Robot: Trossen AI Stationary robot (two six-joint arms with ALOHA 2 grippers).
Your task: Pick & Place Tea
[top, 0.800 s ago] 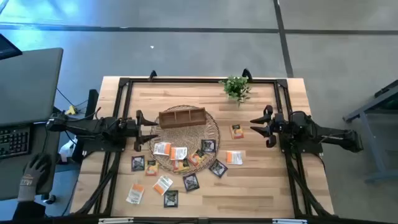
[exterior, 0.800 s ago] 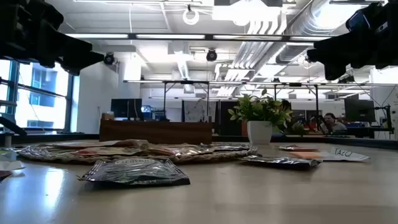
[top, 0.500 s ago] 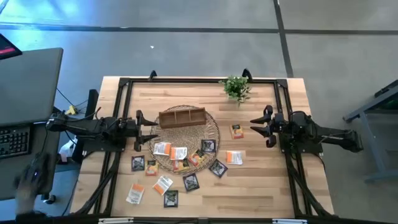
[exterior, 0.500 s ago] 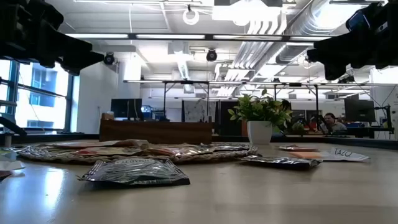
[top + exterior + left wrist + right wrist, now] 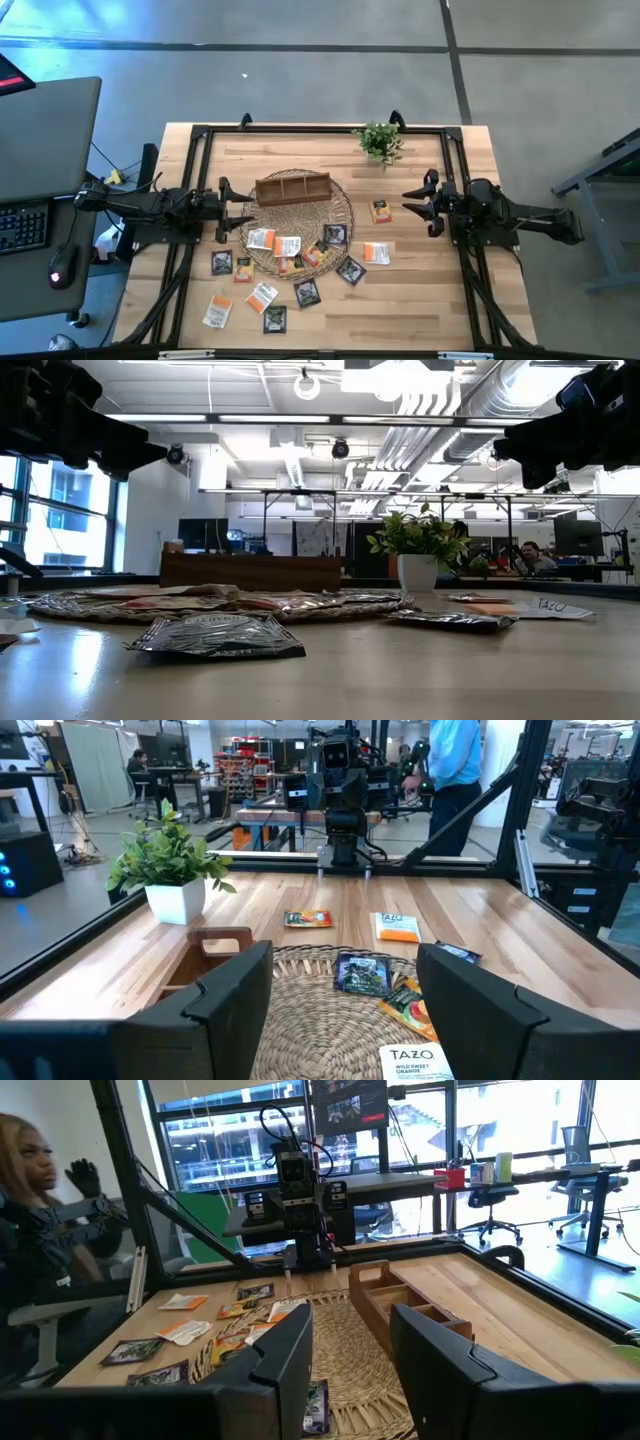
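High view shows both arms unmoved since earlier, the left claw (image 5: pixel 243 210) and right claw (image 5: pixel 408 203) partly open and empty at opposite counter (image 5: pixel 420 300) edges, the tea packets (image 5: pixel 288 245) unshifted across the woven mat (image 5: pixel 340 205) and near edge, while the person's gloved hand beside it has gone.

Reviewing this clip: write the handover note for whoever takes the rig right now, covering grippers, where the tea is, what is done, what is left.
Left gripper: open, empty, raised at the left edge of the woven mat.
Right gripper: open, empty, raised on the right side, beside an orange packet.
Tea packets: some lie on the mat's near half, the rest are scattered on the table in front and to the right.
Wooden tray: on the mat's far edge; its compartments look empty.
Done: nothing placed yet, as far as the pictures show.
Left: all the packets.
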